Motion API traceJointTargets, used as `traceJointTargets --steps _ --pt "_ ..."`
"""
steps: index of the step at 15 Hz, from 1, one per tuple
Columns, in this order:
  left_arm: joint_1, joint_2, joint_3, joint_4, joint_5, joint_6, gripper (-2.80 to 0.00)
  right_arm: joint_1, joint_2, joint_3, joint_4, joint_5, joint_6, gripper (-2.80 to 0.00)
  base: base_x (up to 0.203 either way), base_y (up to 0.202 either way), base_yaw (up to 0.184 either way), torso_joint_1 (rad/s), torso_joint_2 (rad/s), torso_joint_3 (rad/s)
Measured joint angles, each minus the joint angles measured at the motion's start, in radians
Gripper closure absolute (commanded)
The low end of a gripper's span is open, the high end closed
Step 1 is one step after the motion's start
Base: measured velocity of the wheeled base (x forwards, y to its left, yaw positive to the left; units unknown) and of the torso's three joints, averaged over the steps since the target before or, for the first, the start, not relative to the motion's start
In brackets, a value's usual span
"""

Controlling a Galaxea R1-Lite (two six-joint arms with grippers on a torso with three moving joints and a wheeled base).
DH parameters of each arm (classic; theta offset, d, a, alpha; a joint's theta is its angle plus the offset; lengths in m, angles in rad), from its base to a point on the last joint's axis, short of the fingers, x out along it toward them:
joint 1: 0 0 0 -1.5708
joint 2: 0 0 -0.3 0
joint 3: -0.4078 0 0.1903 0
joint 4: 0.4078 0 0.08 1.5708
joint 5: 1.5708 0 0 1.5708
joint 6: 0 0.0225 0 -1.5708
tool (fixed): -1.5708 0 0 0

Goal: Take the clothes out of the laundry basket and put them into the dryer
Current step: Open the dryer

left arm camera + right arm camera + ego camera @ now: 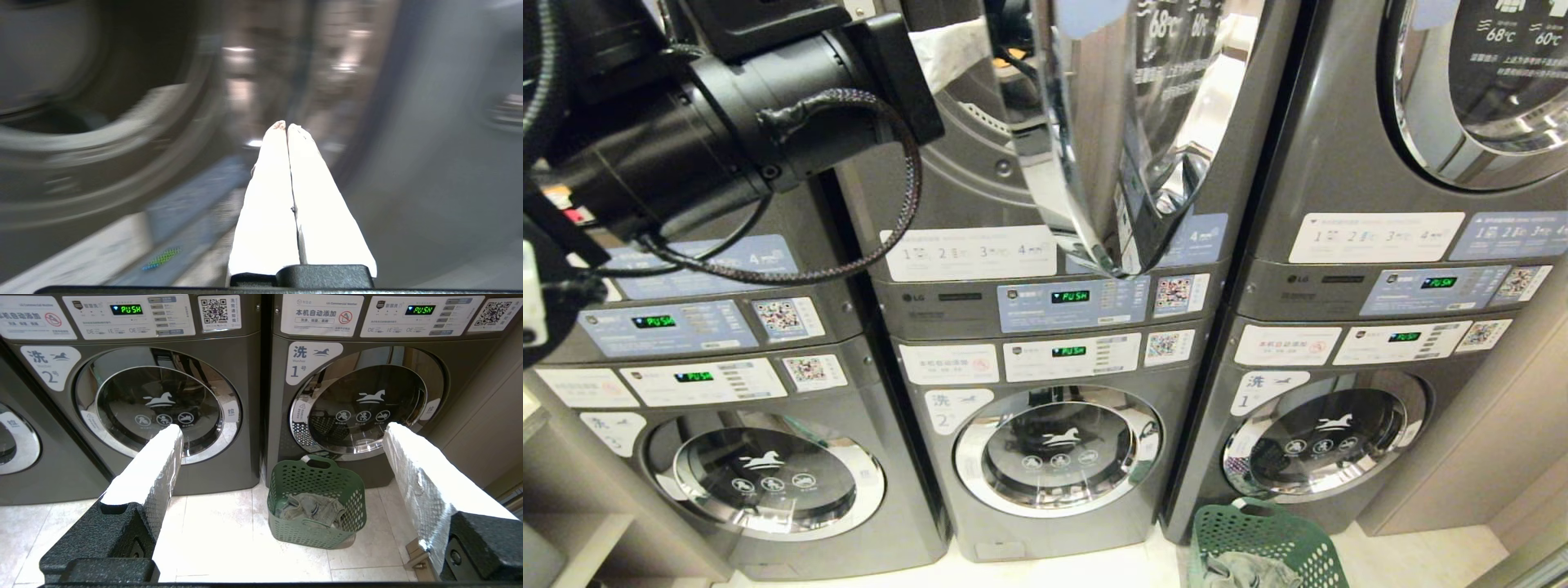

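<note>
Left gripper (287,127) is seen raised at the upper dryer (980,147) of the middle stack, fingers pressed together with nothing between them. The dryer door (1111,131) stands swung open just beside this gripper, on its right; the drum opening lies to its left in the left wrist view, which is smeared by motion.

Right gripper (282,437) is held low, fingers spread wide and empty, pointed at the lower washers. The laundry basket (316,477) stands on the floor ahead of and below it, between its fingertips in the right wrist view, touching or nearly touching the front of washer no. 1 (359,408). The clothes (310,508), a grey heap, lie inside the basket.

Judged: no garment loaded yet.

Risks noted:
- The open door could be knocked by the left arm as it comes away, and swing back over the opening.
- Garments lie tangled; several may be lifted at once and one dropped on the floor.
- The lattice wall could be snagged by a finger, tipping the basket.
</note>
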Motion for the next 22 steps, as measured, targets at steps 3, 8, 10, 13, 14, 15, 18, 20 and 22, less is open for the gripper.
traceJointTargets --steps 3,8,10,13,14,15,18,20,22 --pt "-0.197 -0.027 0.023 0.004 0.0 0.014 0.0 0.0 0.0 0.0 0.0 0.0 0.001 -2.8 0.0 0.0 0.0 0.0 0.0 0.0" --pt "-0.466 0.024 0.016 0.008 0.025 0.125 0.0 0.0 0.0 0.0 0.0 0.0 0.001 -2.8 0.0 0.0 0.0 0.0 0.0 0.0" --pt "-0.461 0.026 0.012 0.007 0.108 0.126 0.0 0.0 0.0 0.0 0.0 0.0 0.001 -2.8 0.0 0.0 0.0 0.0 0.0 0.0" --pt "-0.363 -0.028 0.014 0.012 0.254 0.118 0.0 0.0 0.0 0.001 -0.01 0.006 -0.009 -2.8 0.0 0.0 0.0 0.0 0.0 0.0" --pt "-0.326 -0.065 0.034 0.029 0.292 0.116 0.0 0.0 0.002 -0.012 -0.036 0.024 -0.032 -2.8 0.0 0.0 0.0 0.0 0.0 0.0" --pt "-0.299 -0.111 0.061 0.057 0.311 0.115 0.0 0.0 0.01 -0.047 -0.067 0.053 -0.059 -2.8 0.0 0.0 0.0 0.0 0.0 0.0" --pt "-0.219 -0.322 0.168 0.217 0.342 0.108 0.0 0.001 0.134 -0.221 -0.103 0.119 -0.1 -2.8 0.0 0.0 0.0 0.0 0.0 0.0" --pt "-0.174 -0.507 0.226 0.384 0.389 0.076 0.0 0.001 0.307 -0.35 -0.181 0.131 -0.117 -2.8 0.0 0.0 0.0 0.0 0.0 0.0" --pt "-0.145 -0.694 0.258 0.581 0.452 0.045 0.0 0.002 0.5 -0.468 -0.311 0.155 -0.135 -2.8 0.0 0.0 0.0 0.0 0.0 0.0"
